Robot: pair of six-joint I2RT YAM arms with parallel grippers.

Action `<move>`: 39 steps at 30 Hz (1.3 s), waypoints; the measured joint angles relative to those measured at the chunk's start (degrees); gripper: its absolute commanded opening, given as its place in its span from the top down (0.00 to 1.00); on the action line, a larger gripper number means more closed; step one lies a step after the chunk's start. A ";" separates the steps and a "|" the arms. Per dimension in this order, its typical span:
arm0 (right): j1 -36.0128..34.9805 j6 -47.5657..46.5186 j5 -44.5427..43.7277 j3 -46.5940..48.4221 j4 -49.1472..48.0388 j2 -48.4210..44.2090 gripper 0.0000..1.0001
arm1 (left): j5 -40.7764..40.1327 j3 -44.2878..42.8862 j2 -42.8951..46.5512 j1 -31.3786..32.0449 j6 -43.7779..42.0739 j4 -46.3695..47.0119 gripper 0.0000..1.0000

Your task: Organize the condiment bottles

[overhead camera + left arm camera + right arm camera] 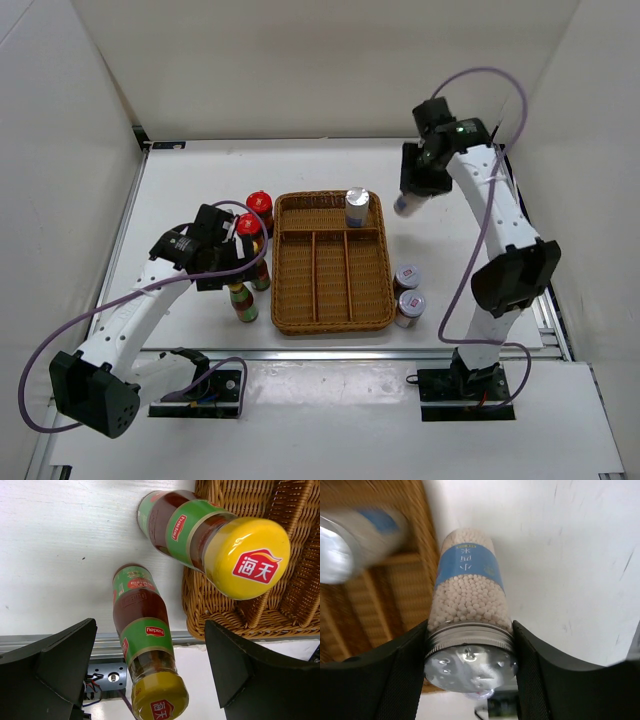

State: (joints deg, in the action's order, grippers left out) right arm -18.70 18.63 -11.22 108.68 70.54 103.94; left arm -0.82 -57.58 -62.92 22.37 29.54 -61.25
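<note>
1. Nearest on the right, upright on the white surface [190, 180], just off the near right corner of the wicker tray [330, 326]: front silver-capped shaker [410, 308], second silver-capped shaker [407, 278] just behind it
2. Left of the tray's near left corner, upright and close together: near yellow-capped bottle [243, 300] and far yellow-capped bottle [260, 272], dark sauce inside, green-and-red labels, the far one just beside the tray's wall
3. Above those two: left gripper [240, 255], jaws apart, gripping nothing; in the wrist view, near bottle's cap low between the black fingers [50, 665], touched by neither
4. Beyond, left of the tray's far left corner: two red-capped jars, one [249, 228] close by the gripper, the other [260, 205] farther back
5. At the right end of the tray's far cross compartment: third silver-capped shaker [357, 207], upright
6. Farthest, just right of the tray's far right corner: right gripper [412, 195], jaws clamped on the cap of a fourth shaker [407, 208], white beads inside, blue label; held clear of the surface
</note>
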 measured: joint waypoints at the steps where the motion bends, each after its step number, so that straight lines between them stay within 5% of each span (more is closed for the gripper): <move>1: -0.04 -0.15 -0.46 3.74 -0.04 -0.17 1.00 | -0.02 0.00 0.00 0.00 0.00 -0.02 0.01; 8: -4.28 -5.99 0.13 17.14 -4.52 -3.76 1.00 | 0.00 0.00 0.00 0.57 0.00 -0.02 0.01; 16: -16.41 -13.07 7.34 30.69 -6.08 7.69 1.00 | 0.00 0.00 -0.17 1.90 0.00 0.00 0.01; 34: -27.45 -12.39 -7.67 32.00 -6.62 26.64 1.00 | 0.02 0.00 -0.48 4.26 0.00 -0.02 0.01; 37: -27.36 -11.34 -9.70 32.30 -6.62 29.38 0.82 | 0.02 0.00 -0.48 4.90 0.00 -0.02 0.01; 39: -27.21 -10.91 -10.25 32.46 -6.60 31.10 0.80 | 0.02 0.00 -0.48 5.25 -0.02 -0.09 0.01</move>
State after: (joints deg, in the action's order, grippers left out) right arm -45.91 7.73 -21.47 141.14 63.94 135.04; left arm -0.80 -57.58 -63.40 27.62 29.52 -61.34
